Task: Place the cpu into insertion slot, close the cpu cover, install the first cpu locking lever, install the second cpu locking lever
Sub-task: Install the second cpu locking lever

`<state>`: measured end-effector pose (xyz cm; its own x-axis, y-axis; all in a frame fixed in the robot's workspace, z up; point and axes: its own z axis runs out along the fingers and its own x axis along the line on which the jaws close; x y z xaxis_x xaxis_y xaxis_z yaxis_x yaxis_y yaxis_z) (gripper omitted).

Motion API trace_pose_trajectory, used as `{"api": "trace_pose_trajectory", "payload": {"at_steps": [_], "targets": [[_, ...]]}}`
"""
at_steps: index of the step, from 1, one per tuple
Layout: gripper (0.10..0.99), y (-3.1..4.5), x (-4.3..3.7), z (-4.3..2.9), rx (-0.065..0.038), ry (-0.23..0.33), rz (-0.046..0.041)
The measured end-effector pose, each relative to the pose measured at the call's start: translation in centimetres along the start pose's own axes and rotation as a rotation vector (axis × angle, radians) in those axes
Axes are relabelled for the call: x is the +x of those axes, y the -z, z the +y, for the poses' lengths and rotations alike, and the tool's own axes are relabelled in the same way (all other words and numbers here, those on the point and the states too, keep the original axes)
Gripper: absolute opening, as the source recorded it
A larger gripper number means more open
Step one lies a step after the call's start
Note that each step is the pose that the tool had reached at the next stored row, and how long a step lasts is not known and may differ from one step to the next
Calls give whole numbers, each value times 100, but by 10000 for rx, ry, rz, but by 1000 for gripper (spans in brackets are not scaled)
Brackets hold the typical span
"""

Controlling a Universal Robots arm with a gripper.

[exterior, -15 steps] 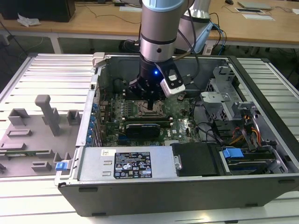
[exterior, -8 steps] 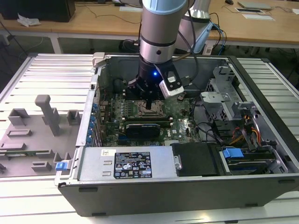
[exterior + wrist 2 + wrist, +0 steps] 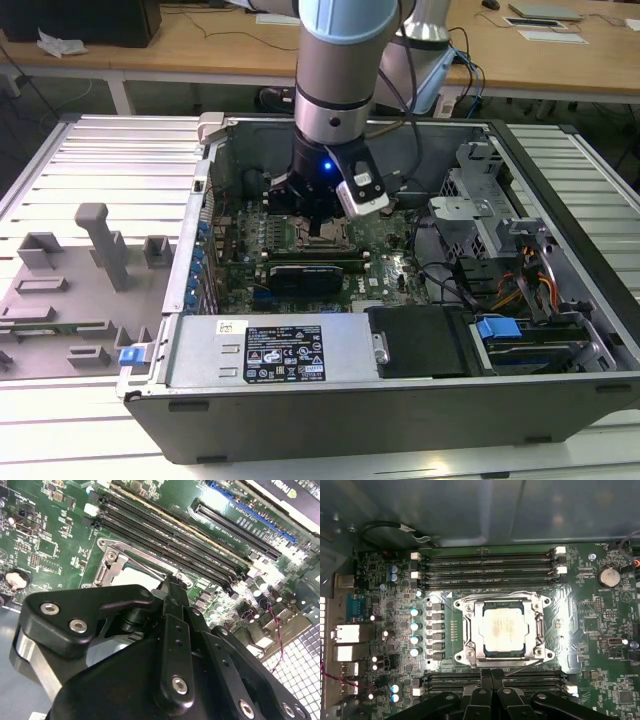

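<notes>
One cpu (image 3: pixel 504 629) sits in the insertion slot (image 3: pixel 470 630), gripper (image 3: pixel 491 676) beside it

The exterior view looks down at an angle from in front of the open dark-grey computer case (image 3: pixel 400 400), arm at upper centre of the frame. The first wrist view faces straight down, close over the green motherboard (image 3: pixel 600 625), square silver socket frame (image 3: pixel 502 628) at centre. The second wrist view slants low across the same board (image 3: pixel 40 535) and socket (image 3: pixel 117 565).
</notes>
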<state>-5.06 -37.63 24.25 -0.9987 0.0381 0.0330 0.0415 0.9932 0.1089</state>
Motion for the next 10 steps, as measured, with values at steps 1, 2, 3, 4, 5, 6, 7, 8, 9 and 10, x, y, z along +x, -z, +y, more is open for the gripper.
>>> {"api": "trace_pose_trajectory", "payload": {"at_steps": [1, 2, 3, 4, 5, 6, 7, 8, 9, 10], "targets": [[106, -6, 8, -5, -43, 1, 0], [106, -26, 26, -20, -126, 4, 1], [106, -41, 38, -35, -164, 6, 2], [106, -53, 47, -57, -198, 9, 0], [106, -59, 51, -73, -219, 8, 1], [106, -64, 53, -86, -240, 8, 1], [106, -71, 58, -107, -283, 9, 3], [106, -79, 61, -130, -316, 11, 4], [106, -83, 63, -142, -340, 11, 4], [106, -88, 67, -151, -383, 12, 4]]}}
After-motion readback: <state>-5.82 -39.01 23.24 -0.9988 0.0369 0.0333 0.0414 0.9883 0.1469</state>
